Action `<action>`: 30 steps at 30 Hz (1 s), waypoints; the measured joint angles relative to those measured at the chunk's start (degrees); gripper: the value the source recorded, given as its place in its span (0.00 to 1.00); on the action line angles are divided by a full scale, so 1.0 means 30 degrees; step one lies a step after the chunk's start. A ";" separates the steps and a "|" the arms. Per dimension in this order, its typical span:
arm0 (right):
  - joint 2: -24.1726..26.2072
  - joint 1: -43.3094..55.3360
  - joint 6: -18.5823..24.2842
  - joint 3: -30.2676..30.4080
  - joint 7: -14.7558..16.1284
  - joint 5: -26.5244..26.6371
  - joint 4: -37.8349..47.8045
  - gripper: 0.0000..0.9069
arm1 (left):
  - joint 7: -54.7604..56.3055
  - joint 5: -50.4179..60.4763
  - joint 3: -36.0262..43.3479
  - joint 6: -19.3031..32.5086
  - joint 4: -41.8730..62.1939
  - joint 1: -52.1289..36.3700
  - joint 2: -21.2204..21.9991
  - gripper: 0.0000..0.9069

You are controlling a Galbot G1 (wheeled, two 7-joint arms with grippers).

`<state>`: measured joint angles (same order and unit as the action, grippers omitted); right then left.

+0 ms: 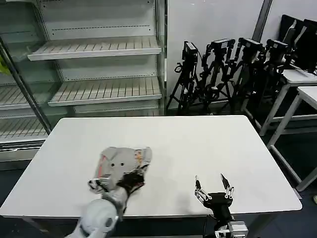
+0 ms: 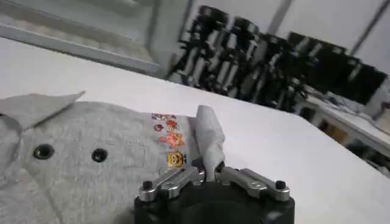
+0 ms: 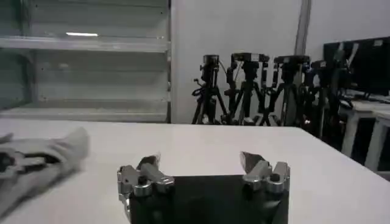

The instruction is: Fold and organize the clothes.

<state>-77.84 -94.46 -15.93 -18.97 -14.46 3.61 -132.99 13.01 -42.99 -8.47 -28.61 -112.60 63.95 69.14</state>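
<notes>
On the big white flat table (image 1: 198, 148), toward my left side and near my edge, lies the light grey soft cotton T-shirt (image 1: 121, 166), bunched up in a lump with its small bright print (image 2: 169, 139) facing up. It does not lie flat, so I cannot tell which way its long side runs. My left arm is much the nearer one: my left gripper (image 1: 130, 181) sits right at the near edge of the shirt. Its jaws are pinched tight together on a fold of grey cloth (image 2: 209, 137), and that fold stands up between them. I think my next move is to pull this fold across the shirt, away from me.

My right gripper (image 1: 213, 191) waits near the table's front edge, well apart from the shirt, which lies off to its left. Its two fingers are spread wide and hold nothing.
</notes>
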 measured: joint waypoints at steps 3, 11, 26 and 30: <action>-0.0083 -0.0011 0.0015 -0.0022 -0.0008 -0.0101 -0.0086 1.00 | 0.0008 0.0929 0.0717 0.0136 0.0633 -0.0777 0.0661 1.00; 0.0026 0.0183 0.0105 -0.0125 -0.0030 -0.0377 -0.0111 1.00 | -0.0267 0.2771 0.1379 0.1301 0.1220 -0.2058 0.1892 1.00; 0.0669 0.0573 0.1064 0.0051 0.0185 -0.0863 -0.0321 1.00 | -0.1935 0.5666 -0.1038 0.4225 -0.2709 0.1647 0.2211 1.00; 0.0705 0.0510 0.1559 0.0080 0.0309 -0.1005 -0.0466 1.00 | -0.2168 0.6851 -0.2876 0.5383 -0.3941 0.3620 0.2514 1.00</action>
<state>-75.73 -92.93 -11.25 -18.73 -13.54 0.60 -134.39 6.51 -22.43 -17.10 -12.46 -124.43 74.82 76.69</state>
